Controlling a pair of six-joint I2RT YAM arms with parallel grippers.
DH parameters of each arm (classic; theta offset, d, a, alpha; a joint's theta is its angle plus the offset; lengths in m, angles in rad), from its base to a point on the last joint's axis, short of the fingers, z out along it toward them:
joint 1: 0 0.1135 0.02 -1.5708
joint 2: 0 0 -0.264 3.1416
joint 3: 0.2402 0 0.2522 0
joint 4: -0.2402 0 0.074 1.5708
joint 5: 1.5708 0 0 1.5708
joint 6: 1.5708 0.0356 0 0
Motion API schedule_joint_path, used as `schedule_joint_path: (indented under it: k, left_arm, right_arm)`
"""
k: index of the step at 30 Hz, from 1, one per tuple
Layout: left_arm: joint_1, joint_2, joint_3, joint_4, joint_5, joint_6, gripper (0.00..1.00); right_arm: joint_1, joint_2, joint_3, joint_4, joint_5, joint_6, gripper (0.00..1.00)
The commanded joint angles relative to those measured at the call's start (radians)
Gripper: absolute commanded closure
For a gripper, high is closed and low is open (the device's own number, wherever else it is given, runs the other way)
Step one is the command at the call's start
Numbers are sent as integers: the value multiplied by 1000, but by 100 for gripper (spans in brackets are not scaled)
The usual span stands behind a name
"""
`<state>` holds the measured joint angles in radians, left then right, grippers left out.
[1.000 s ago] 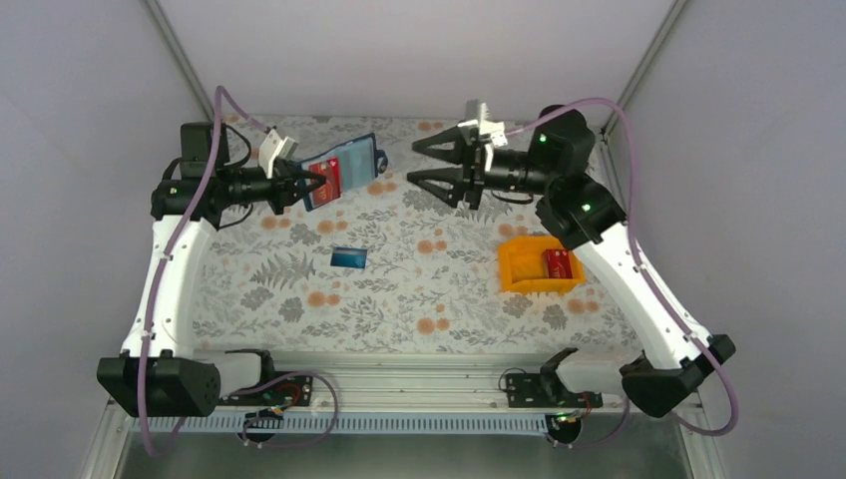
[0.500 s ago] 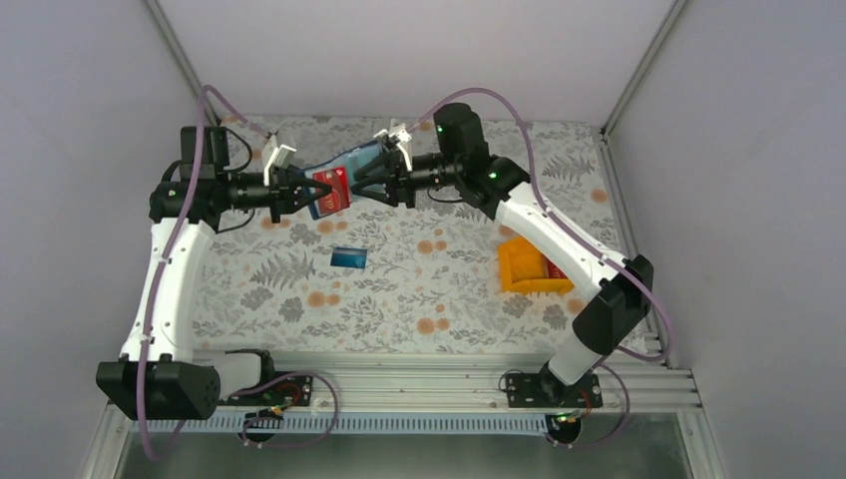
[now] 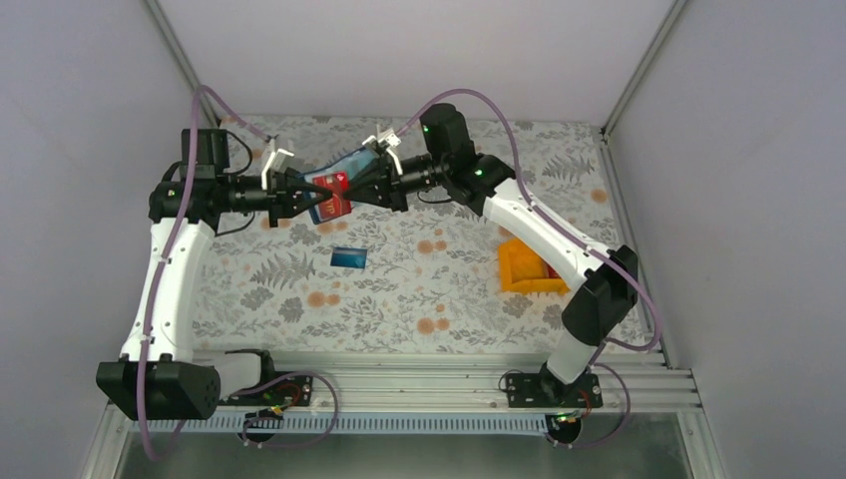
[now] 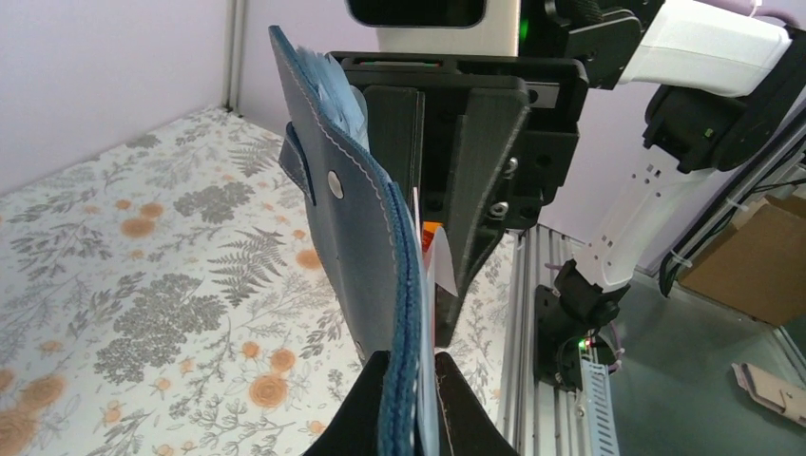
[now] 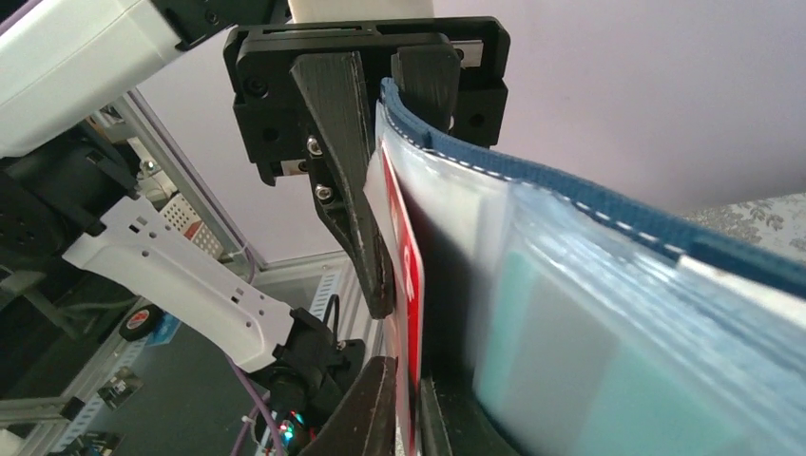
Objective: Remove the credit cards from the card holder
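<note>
The blue card holder (image 3: 351,164) hangs in the air at the back left, pinched along one edge by my shut left gripper (image 3: 309,195). In the left wrist view, its navy outside (image 4: 356,218) stands edge-on between my fingertips (image 4: 411,408). A red credit card (image 3: 332,198) sticks out of the holder. My right gripper (image 3: 349,189) is shut on this red card (image 5: 405,275), with its jaws (image 5: 411,413) on either side. A teal-green card (image 5: 570,380) sits in a clear pocket. One blue card (image 3: 349,256) lies on the table.
An orange bin (image 3: 524,269) stands at the right, partly hidden by my right forearm. The two grippers face each other tip to tip above the floral cloth (image 3: 419,289). Grey walls close in the back and sides.
My right arm has swung left from the back right to the holder and closed on the red card. The left gripper has kept hold of the holder and shifted only slightly.
</note>
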<state>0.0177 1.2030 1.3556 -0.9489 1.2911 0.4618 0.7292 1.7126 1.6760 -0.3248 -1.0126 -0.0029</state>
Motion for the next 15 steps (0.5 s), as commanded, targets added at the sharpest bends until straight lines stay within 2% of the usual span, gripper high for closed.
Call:
schedule_joint_path:
  k: [1,9,10,12,15]
  left_arm:
    - [2,-17,28,-5,80,42,98]
    - [2,-20,27,-13,77,54,97]
    - [2,-19,25,-12,79,52,95]
    - [2,-17,22,-13,88,51,86]
    - [1,-20,19,-18,98,56,81]
  right_arm:
    - [7,2,28,5,-25,-7,95]
    - [-1,-30,17,-27,-11,-44,96]
    - [-4,-37,14,-33,-7,-48,96]
    - [-8,-43,12,-40,1,-53,96]
    - [-12,-42,13,-55,13,-62,96]
